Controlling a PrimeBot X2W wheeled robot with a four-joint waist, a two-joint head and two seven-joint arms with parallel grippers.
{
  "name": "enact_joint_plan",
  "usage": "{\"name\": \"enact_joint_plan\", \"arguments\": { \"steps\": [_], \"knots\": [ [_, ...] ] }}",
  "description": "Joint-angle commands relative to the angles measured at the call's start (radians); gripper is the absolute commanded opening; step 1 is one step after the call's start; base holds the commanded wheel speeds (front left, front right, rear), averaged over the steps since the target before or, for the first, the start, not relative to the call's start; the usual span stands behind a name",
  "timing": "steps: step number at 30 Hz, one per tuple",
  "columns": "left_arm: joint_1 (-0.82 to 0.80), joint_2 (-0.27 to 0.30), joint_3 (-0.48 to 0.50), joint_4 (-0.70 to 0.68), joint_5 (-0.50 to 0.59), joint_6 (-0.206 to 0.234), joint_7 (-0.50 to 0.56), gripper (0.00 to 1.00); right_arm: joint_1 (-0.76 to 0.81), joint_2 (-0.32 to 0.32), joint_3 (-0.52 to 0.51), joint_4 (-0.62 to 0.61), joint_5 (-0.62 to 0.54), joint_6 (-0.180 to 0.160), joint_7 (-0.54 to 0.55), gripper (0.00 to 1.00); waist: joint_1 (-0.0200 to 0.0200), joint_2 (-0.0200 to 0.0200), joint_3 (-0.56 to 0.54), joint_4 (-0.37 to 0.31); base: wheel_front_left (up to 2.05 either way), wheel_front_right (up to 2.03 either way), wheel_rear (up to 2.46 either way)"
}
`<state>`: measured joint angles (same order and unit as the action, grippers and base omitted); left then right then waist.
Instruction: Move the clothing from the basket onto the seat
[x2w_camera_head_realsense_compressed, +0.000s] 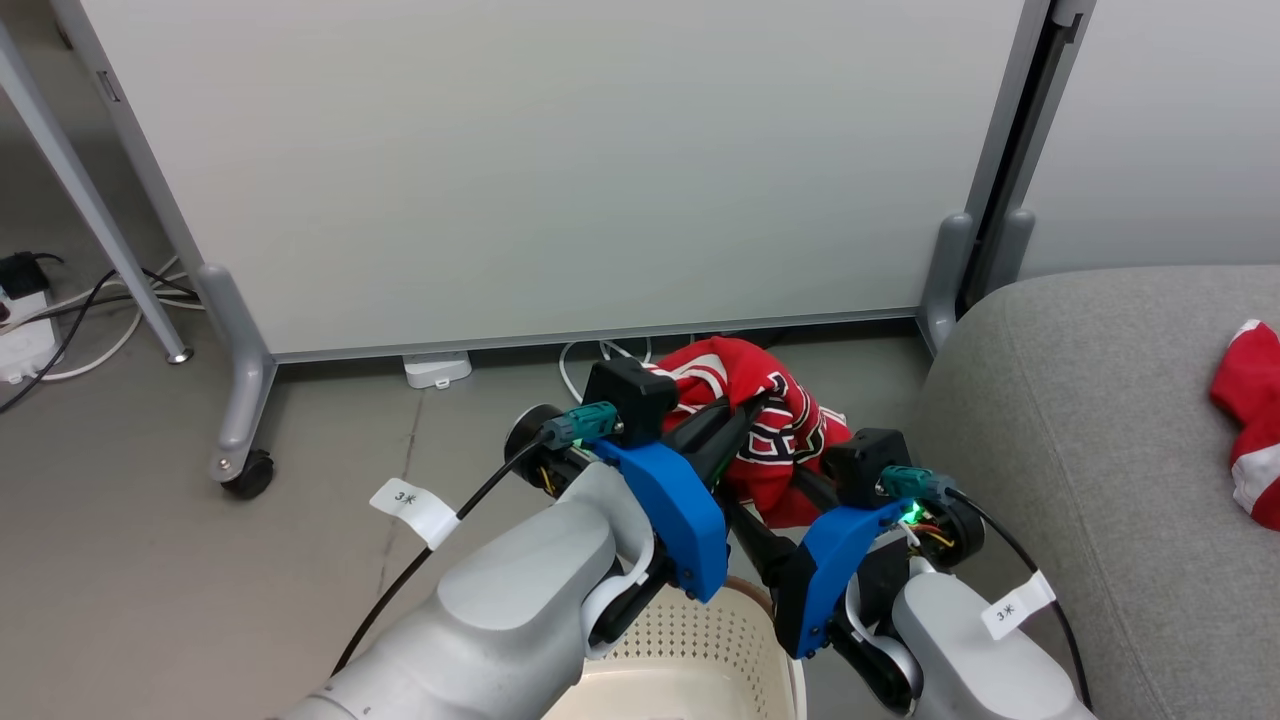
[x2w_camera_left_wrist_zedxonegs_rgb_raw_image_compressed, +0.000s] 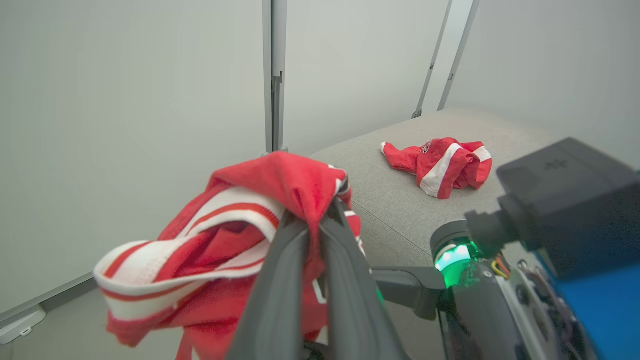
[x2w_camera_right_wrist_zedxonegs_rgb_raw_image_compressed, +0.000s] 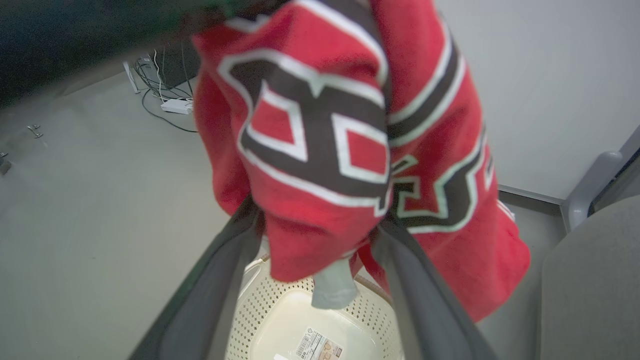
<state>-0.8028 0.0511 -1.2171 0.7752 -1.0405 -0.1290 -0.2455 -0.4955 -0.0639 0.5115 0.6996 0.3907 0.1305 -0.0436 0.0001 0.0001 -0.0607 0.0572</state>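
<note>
My left gripper (x2w_camera_left_wrist_zedxonegs_rgb_raw_image_compressed: 314, 216) is pinched tight on the top of the jersey (x2w_camera_head_realsense_compressed: 775, 415) and holds it up in the air over the basket (x2w_camera_head_realsense_compressed: 690, 635). My right gripper (x2w_camera_right_wrist_zedxonegs_rgb_raw_image_compressed: 320, 225) is spread wide. The jersey hangs down between its two fingers, and they do not squeeze it. The seat (x2w_camera_head_realsense_compressed: 1090, 400) is off to my right, just beside the basket, and the other red piece (x2w_camera_head_realsense_compressed: 1250, 420) lies on it. So the jersey has to go right. My right arm is nearer the seat, so I think it must take the jersey over and carry it across.
</note>
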Motion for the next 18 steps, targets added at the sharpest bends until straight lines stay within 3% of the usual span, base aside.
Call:
{"name": "enact_joint_plan", "arguments": {
  "steps": [1, 18],
  "knots": [
    [-0.018, -0.001, -0.005, -0.002, -0.008, -0.002, -0.007, 0.0, -0.024, 0.006, 0.015, 0.022, 0.016, 0.0, -0.012, 0.0, -0.0001, -0.0001, -0.002, 0.0, 0.0, 0.0, 0.0],
    [-0.025, -0.001, -0.01, 0.053, -0.023, -0.002, -0.017, 0.0, -0.082, 0.013, 0.105, 0.146, 0.114, 0.0, -0.092, 0.0, -0.0001, -0.0001, -0.015, -0.016, 0.0, 0.0, 0.0]
  ]
}}
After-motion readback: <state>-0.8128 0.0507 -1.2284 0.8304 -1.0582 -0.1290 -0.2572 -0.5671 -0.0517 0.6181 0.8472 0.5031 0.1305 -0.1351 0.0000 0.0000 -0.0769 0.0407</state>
